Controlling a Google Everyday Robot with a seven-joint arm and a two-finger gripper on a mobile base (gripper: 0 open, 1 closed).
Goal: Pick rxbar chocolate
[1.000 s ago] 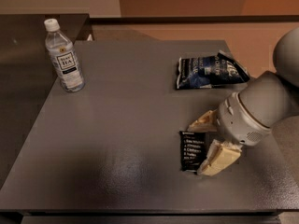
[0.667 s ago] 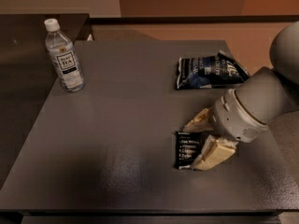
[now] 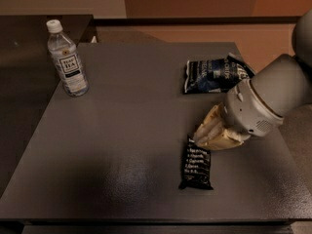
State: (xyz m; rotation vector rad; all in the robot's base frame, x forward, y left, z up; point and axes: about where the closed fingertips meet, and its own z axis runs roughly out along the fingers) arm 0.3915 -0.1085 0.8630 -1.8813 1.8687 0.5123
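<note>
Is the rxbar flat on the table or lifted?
The rxbar lies flat on the table, text up; gripper at its top end.

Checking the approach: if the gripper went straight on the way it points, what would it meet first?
Likely the upper end of the chocolate bar, lying just down-left of the gripper on the table, though depth is unclear.

Cream-tipped end effector (image 3: 208, 134) low at the top edge of the flat black rxbar chocolate (image 3: 196, 164), seemingly touching it; dark grey counter (image 3: 122, 130) beneath, puffy dark-blue snack bag (image 3: 212, 75) behind, clear plastic bottle (image 3: 67, 60) far left.
</note>
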